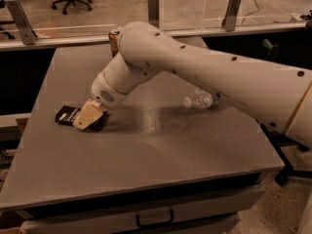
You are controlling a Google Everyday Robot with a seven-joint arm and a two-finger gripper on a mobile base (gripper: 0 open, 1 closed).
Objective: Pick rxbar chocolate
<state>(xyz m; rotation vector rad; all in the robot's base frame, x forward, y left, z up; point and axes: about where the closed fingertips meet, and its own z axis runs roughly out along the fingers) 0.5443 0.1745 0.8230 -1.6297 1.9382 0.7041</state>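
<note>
Where the gripper [87,119] hangs, the rxbar chocolate [67,114] lies partly beneath.

The tool [84,125] covers one end of the rxbar chocolate [66,114] — arm [204,69] mostly hides can [113,37].

The desk [161,155] carries one rxbar chocolate [66,114], one can [113,39] and one water bottle [199,100]. One pincer [84,124] sits left, on the bar.

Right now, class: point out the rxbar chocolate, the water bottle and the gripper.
rxbar chocolate [66,114], camera view, its exposed left end.
water bottle [199,100], camera view, middle of its body.
gripper [84,122], camera view, its tip, down over the rxbar chocolate's right part.
</note>
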